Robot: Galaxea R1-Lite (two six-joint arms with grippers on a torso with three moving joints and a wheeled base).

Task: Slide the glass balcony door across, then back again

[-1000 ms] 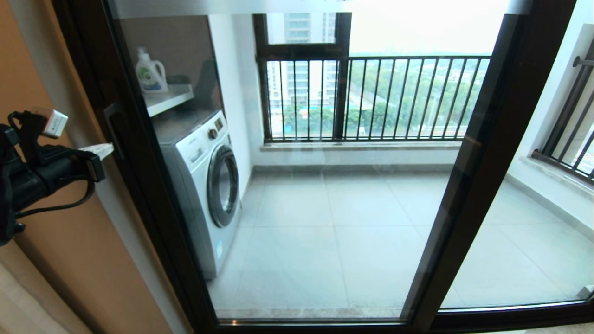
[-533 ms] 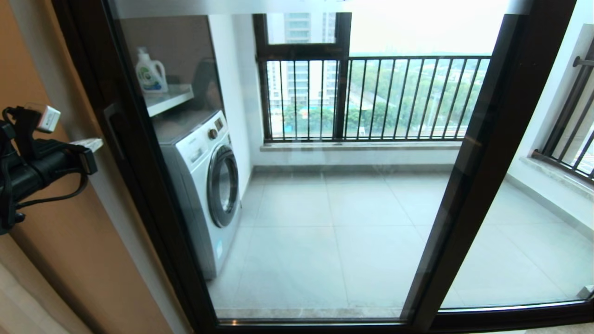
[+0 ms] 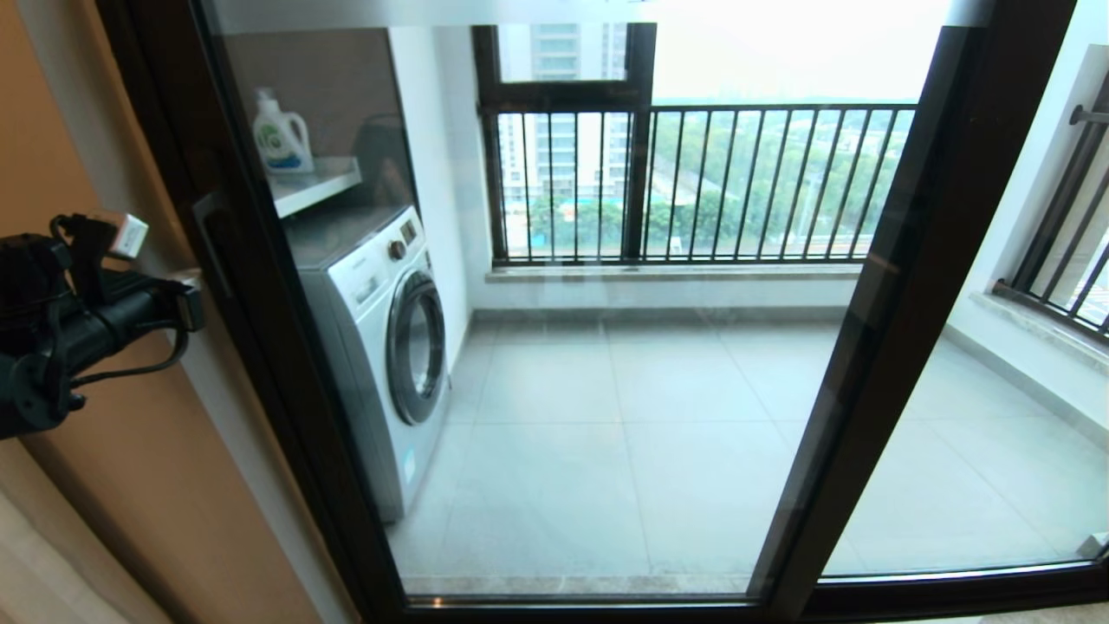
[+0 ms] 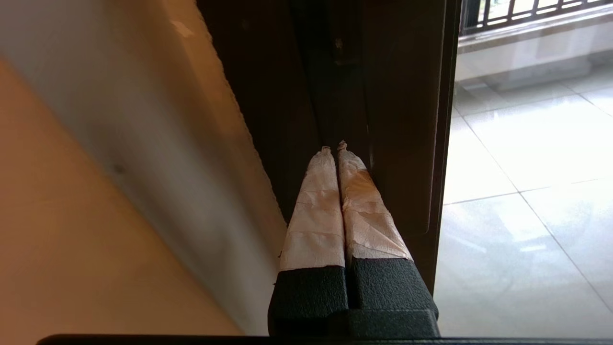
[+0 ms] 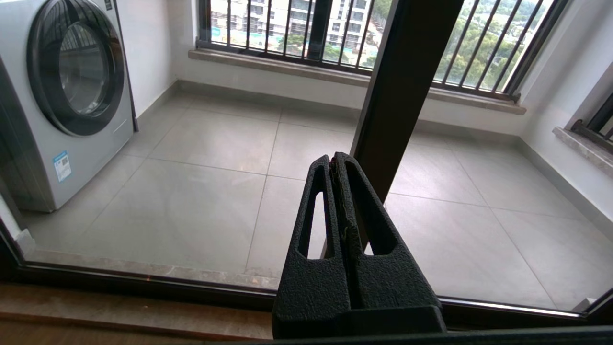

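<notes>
Glass balcony door (image 3: 554, 364), likely heavy, rigid and breakable: push its dark upright at the handle (image 3: 210, 238), where the left gripper (image 4: 334, 146), jaws pressed together, points; right gripper (image 5: 334, 160) likewise closed, idle.

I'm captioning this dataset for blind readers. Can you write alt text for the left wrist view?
The left hand, its taped fingers pressed shut, points at the dark upright frame of the glass balcony door. A pale wall lies beside the frame, grey floor tiles beyond the glass.

Washing machine (image 3: 381, 347) behind glass balcony door (image 3: 554, 347), left.
</notes>
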